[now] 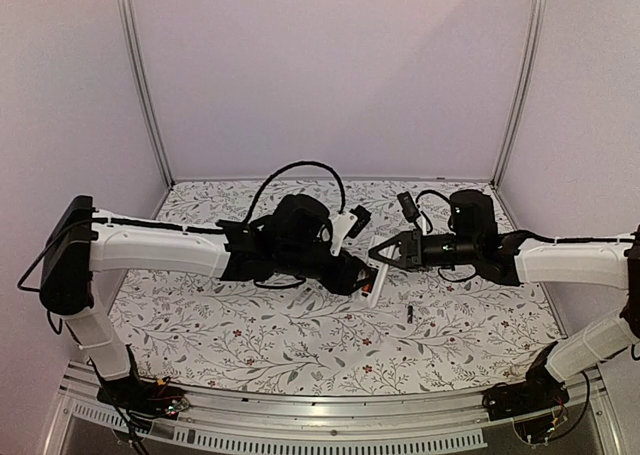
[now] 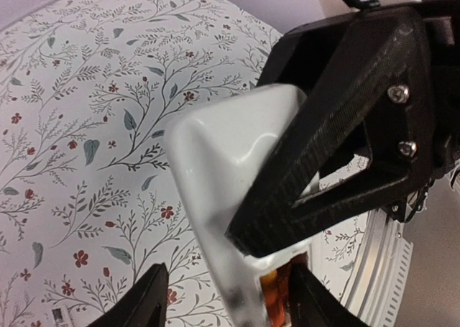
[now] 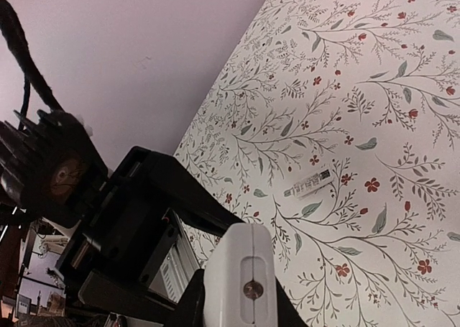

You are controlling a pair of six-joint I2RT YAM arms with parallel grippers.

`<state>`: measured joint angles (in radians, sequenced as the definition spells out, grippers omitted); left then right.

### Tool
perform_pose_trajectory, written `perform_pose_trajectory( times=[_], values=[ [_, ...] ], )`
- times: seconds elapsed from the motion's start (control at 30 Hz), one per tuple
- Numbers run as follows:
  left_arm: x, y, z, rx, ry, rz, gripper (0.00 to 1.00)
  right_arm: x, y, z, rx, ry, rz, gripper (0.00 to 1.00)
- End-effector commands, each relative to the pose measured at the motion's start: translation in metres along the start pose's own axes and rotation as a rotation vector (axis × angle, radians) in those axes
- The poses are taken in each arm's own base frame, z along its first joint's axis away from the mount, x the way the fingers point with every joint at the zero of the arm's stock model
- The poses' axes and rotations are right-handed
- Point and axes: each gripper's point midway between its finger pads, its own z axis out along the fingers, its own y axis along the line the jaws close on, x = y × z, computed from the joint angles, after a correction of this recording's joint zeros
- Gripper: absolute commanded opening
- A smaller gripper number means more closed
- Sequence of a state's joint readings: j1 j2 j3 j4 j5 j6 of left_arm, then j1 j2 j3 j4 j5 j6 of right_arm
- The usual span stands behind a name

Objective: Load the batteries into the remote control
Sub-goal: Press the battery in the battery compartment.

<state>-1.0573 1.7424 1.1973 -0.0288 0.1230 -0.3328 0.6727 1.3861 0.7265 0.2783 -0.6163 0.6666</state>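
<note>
Remote control (image 1: 377,285) hung above the middle of the flowered tablecloth (image 1: 250,335), caught between your two grippers where they met. Your right gripper (image 1: 378,255) was clenched on it. In the right wrist view its dark fingers sat tight against both sides of the white end, and in the left wrist view one finger (image 2: 338,147) lay flat across the remote's face.

Your left gripper (image 1: 362,275) had its fingertips (image 2: 147,298) on either side of the remote's lower part. Cloth showed between one tip and the white edge, so you could not tell whether that gripper was clamped or loose. An orange-red battery (image 2: 273,295) showed at the remote's lower end, just beside the other tip; whether it was seated was unclear.

The black battery (image 1: 410,311) lay on the cloth near the remote, on the side toward your right arm's base and apart from both grippers. You had open cloth in front and to the left. The back wall (image 1: 330,75) and the metal rail (image 1: 330,410) at the near edge stood well apart from the remote.
</note>
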Motion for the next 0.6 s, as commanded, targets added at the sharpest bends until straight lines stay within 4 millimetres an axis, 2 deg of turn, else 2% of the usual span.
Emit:
perform_pose_trajectory(
  times=[0.0, 0.13, 0.27, 0.33, 0.43, 0.5, 0.57],
  values=[
    [0.014, 0.000, 0.009, -0.032, 0.057, 0.008, 0.53, -0.019, 0.015, -0.010, -0.007, -0.061, -0.047, 0.00],
    [0.018, 0.008, 0.011, -0.070, 0.071, 0.009, 0.36, -0.020, 0.017, -0.013, -0.009, -0.067, -0.051, 0.00],
    [0.014, 0.008, 0.012, -0.067, 0.064, 0.017, 0.31, -0.019, 0.017, -0.013, -0.008, -0.064, -0.052, 0.00],
    [0.012, 0.004, 0.012, -0.049, 0.060, 0.029, 0.38, -0.018, 0.013, -0.013, 0.001, -0.066, -0.047, 0.00],
    [0.002, -0.004, 0.008, -0.019, 0.040, 0.060, 0.60, -0.021, -0.004, -0.019, 0.043, -0.086, -0.017, 0.00],
    [-0.010, -0.007, 0.001, -0.006, -0.002, 0.073, 0.70, -0.023, -0.024, -0.028, 0.095, -0.104, 0.018, 0.00],
    [-0.020, -0.007, -0.005, -0.009, -0.052, 0.086, 0.74, -0.024, -0.044, -0.040, 0.143, -0.126, 0.057, 0.00]
  ],
)
